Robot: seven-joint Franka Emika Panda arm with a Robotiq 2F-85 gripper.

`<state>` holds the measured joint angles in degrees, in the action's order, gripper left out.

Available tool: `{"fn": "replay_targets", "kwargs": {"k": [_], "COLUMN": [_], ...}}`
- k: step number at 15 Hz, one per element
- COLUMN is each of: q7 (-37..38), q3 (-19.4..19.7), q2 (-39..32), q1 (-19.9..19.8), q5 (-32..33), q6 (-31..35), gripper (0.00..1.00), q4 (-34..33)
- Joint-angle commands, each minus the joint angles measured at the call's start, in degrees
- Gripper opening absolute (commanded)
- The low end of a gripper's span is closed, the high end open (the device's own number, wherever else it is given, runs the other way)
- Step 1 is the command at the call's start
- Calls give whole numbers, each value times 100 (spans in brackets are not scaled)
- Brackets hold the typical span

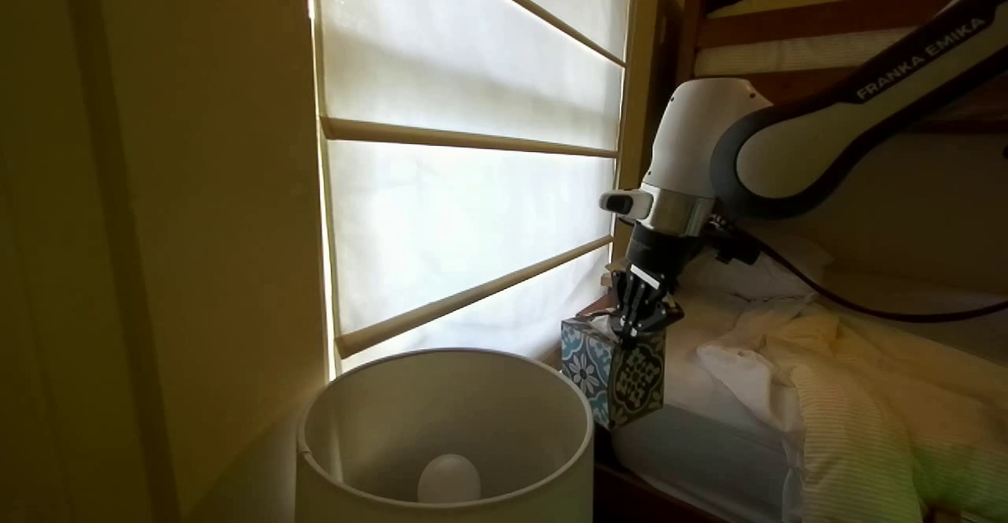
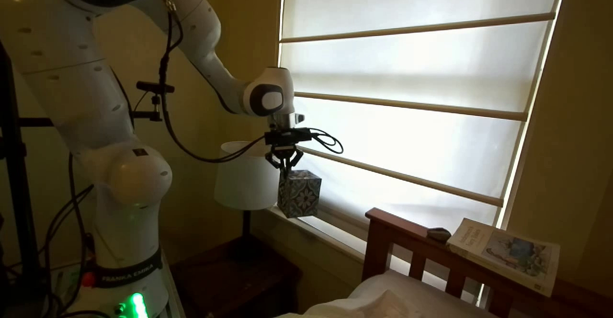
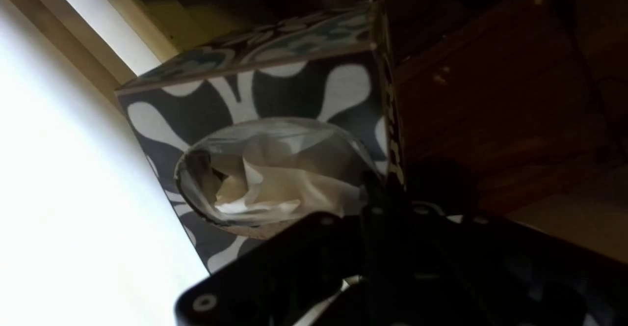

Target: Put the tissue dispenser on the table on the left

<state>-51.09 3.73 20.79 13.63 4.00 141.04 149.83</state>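
I have the tissue dispenser (image 2: pixel 306 196) up in the air beside the window blind (image 2: pixel 407 145), pale paper (image 3: pixel 284 183) showing in its opening, my gripper (image 1: pixel 628 339) clamped on one side wall near the top. In an exterior view it appears higher than the dark table (image 2: pixel 220 275), near the window-side edge, though I can't tell if it's directly above; a lamp (image 2: pixel 246 184) stands by the far corner.

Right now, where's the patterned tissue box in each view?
In an exterior view: tissue box right of centre, lower half.
In an exterior view: tissue box just below centre.
Wrist view: tissue box large, centre-left.
Shared landmark: the black tool, gripping the box's top edge in all three.
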Motion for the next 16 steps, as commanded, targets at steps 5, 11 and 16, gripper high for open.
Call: {"fn": "replay_targets", "kwargs": {"k": [5,11,16], "q7": [512,1265,1915], "q3": [-651,-1139,-1348], "q2": [-425,-1104,-1927], "q1": [217,402,274], "q5": [-247,-646,-641], "q6": [-513,-1189,-1639], "gripper": [1,1,1], "q4": [-569,-1381,-2180]}}
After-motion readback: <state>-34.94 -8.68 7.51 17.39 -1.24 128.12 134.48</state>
